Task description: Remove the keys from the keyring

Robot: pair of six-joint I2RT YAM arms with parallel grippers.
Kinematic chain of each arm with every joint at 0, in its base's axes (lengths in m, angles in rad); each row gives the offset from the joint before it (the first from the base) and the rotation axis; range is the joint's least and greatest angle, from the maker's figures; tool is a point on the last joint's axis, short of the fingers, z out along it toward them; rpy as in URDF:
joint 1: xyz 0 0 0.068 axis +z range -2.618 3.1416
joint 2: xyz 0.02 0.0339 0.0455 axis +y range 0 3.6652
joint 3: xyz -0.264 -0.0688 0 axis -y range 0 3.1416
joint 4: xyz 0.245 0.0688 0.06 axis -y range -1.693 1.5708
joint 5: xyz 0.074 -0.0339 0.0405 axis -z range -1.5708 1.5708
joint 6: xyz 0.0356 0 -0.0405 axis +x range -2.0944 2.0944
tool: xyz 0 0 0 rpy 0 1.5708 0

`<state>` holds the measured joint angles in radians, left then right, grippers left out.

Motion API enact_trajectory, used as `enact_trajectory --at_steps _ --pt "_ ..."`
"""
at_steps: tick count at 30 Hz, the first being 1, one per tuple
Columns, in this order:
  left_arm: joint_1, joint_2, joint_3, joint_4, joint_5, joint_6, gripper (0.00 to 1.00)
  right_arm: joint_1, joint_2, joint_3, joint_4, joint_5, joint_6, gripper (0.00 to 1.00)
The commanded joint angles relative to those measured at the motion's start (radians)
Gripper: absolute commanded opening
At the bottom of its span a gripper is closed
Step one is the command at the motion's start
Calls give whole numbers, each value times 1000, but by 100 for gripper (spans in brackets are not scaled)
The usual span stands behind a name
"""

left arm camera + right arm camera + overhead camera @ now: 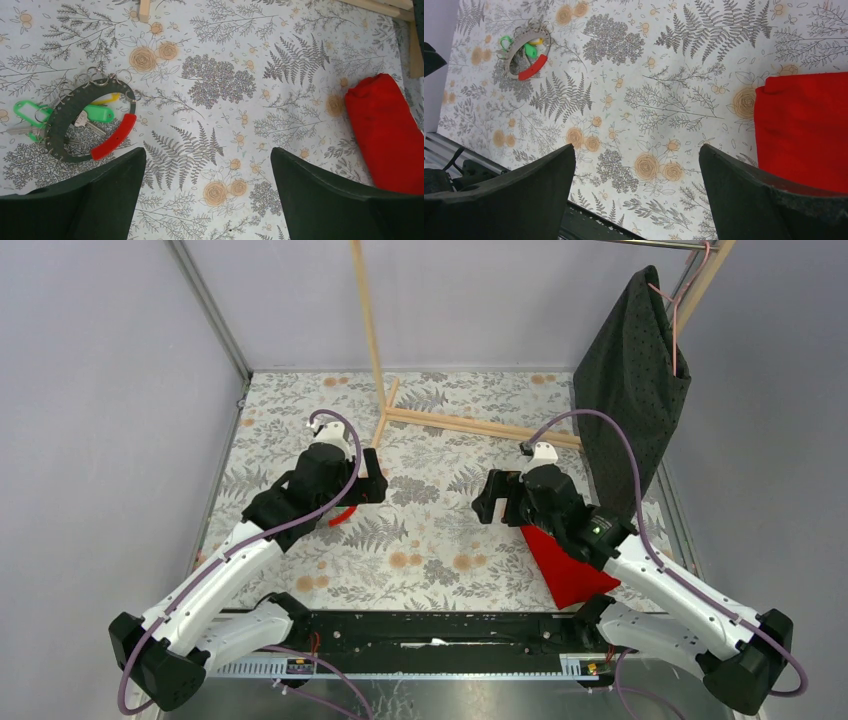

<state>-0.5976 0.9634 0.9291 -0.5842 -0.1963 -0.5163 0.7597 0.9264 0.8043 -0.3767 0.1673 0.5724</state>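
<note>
The keyring (56, 119) lies flat on the floral tablecloth, a large ring with a red stretch on its rim and small metal loops along it. The keys (100, 114) lie in and around it: green tags, a yellow one, a silver blade. My left gripper (207, 152) hovers open to the right of the ring, with nothing between its fingers. In the right wrist view the keyring (533, 67) is far off at the upper left. My right gripper (636, 147) is open and empty. From above, the left gripper (375, 480) covers the ring, and the right gripper (490, 495) faces it.
A folded red cloth (565, 565) lies under the right arm. A wooden rack (470, 423) stands at the back, with a dark garment (630, 380) hanging at the back right. Walls close in the table's left and rear sides.
</note>
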Motion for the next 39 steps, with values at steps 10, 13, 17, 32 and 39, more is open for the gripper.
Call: enact_trajectory --at_steps 10,13,17,32,39 --pt "-4 -10 -17 43 -58 0 99 7 -49 11 -9 19 -42 100" --pt "-4 10 -17 49 -70 -13 99 8 -64 -5 -2 19 -45 100" --pt "60 61 -34 53 -78 -50 99 7 -69 -22 6 6 -47 100" --pt "290 432 -202 388 121 -205 99 7 -87 -106 63 -40 -28 100" --pt "202 487 -253 442 106 -254 99 7 -96 -124 44 -25 -34 100"
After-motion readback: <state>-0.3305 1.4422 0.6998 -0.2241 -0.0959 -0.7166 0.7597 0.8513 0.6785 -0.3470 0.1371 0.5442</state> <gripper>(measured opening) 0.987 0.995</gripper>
